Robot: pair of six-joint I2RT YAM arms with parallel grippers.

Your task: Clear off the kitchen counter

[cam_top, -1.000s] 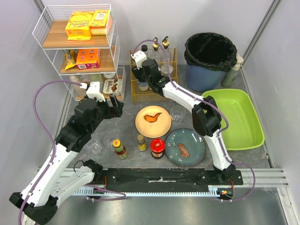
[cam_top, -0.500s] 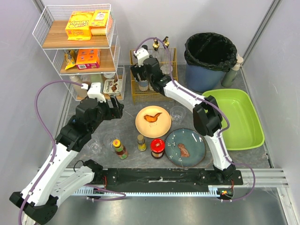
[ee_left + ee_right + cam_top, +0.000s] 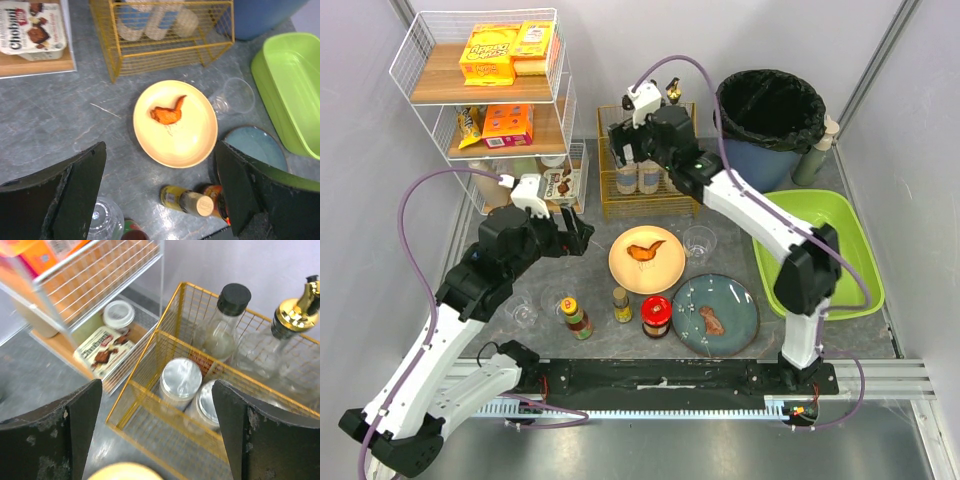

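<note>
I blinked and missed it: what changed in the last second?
The right hand lifted back over the yellow basket, opening wide; its elbow swung right above the green tray. It holds nothing. The left hand edged slightly right, open. The yellow plate, blue plate and bottles stayed put.

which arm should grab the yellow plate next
Left. The left gripper hangs open beside the yellow plate; the right gripper is farther back, open over the wire basket.

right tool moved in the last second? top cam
Yes. In the top view the right tool has shifted away from the arm bases and slightly right, from the front-left corner of the yellow wire basket to above its rear part.
</note>
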